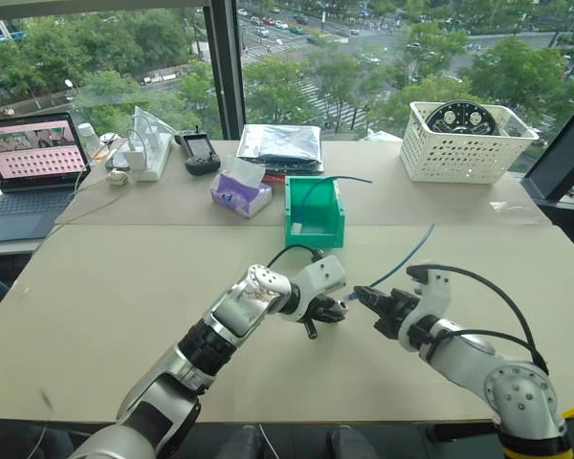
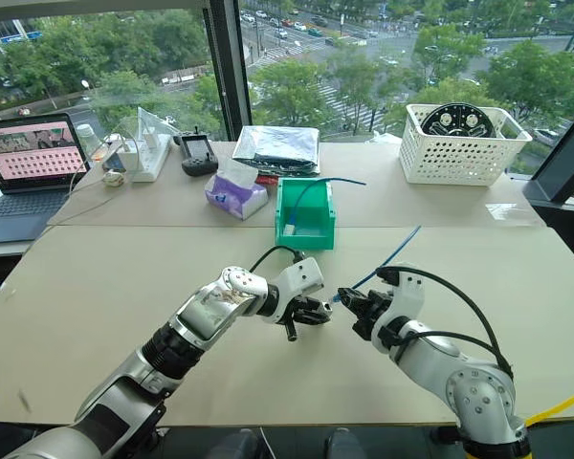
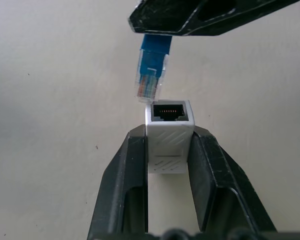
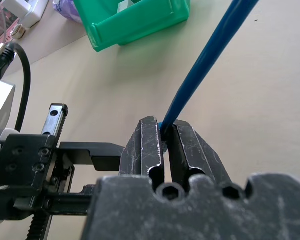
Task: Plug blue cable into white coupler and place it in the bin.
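My left gripper (image 1: 328,311) is shut on the white coupler (image 3: 169,145), a small ribbed block whose open socket faces outward. My right gripper (image 1: 363,295) is shut on the blue cable (image 1: 408,253), which trails up and back over the table behind it. The cable's clear plug (image 3: 149,85) hangs from the right gripper's black fingers (image 3: 190,17), its tip just at the upper corner of the coupler, beside the socket and not inside it. Both grippers meet a little above the table's near middle. The green bin (image 1: 314,228) stands farther back at the centre.
Another blue cable (image 1: 337,179) arches out of the bin. A purple-and-white tissue box (image 1: 240,195) sits left of the bin, with a silver bag (image 1: 280,145) behind it. At the back right is a white lattice basket (image 1: 465,143); a laptop (image 1: 29,167) sits at the far left.
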Robot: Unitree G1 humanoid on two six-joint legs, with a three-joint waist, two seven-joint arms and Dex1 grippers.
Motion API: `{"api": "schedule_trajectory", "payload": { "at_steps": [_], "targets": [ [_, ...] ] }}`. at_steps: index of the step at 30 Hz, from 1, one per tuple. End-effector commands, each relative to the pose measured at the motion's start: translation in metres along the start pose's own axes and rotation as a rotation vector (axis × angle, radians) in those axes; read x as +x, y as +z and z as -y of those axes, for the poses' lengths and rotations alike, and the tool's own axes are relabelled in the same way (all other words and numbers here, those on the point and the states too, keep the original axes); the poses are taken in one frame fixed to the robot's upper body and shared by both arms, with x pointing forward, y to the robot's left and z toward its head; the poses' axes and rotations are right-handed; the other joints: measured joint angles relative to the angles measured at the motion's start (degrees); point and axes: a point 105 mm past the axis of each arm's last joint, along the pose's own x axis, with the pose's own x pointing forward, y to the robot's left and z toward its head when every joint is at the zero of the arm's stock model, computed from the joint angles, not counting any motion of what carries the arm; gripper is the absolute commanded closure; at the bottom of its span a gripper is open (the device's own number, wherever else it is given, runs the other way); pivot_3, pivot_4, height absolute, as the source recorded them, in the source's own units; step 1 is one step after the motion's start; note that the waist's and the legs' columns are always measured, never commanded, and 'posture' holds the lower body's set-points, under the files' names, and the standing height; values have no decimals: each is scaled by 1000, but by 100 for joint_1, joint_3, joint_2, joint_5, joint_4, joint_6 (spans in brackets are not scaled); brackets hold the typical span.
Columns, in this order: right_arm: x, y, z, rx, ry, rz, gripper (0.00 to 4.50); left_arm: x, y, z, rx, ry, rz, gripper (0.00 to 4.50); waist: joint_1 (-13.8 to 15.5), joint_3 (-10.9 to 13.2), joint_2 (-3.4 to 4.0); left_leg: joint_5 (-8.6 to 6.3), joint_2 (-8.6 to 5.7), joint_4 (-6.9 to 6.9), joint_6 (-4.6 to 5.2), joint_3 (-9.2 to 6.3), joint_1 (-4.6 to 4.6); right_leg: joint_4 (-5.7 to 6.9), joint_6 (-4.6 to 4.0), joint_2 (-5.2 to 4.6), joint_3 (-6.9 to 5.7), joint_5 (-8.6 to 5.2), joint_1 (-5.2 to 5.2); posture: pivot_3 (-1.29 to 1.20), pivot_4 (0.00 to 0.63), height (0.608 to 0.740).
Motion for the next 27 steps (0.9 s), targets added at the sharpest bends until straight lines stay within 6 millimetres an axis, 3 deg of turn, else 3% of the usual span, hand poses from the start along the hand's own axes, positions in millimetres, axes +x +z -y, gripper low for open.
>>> {"api": "schedule_trajectory", "payload": {
  "at_steps": [1, 22, 27],
  "targets": [
    [-4, -3, -11, -11, 57, -18, 4500, 3, -1, 7, -3, -23, -1, 3878, -3, 0, 0, 0, 0, 0, 0, 0, 1, 0, 1, 0, 0, 0, 1, 0, 150, 728],
    [-9, -18, -20, 7, 86, -79, 4500, 5, 0, 10, -2, -31, -3, 3878, 1, -1, 1, 0, 0, 1, 0, 0, 3, 4, 1, 0, 1, -1, 2, 0, 150, 728],
    [-7, -24, -17, -144, 67, -139, 4500, 5, 2, 9, -9, -22, 0, 3878, 1, -1, 1, 0, 0, 2, 0, 0, 4, 4, 1, 0, 1, -1, 4, 0, 150, 728]
  ]
}}
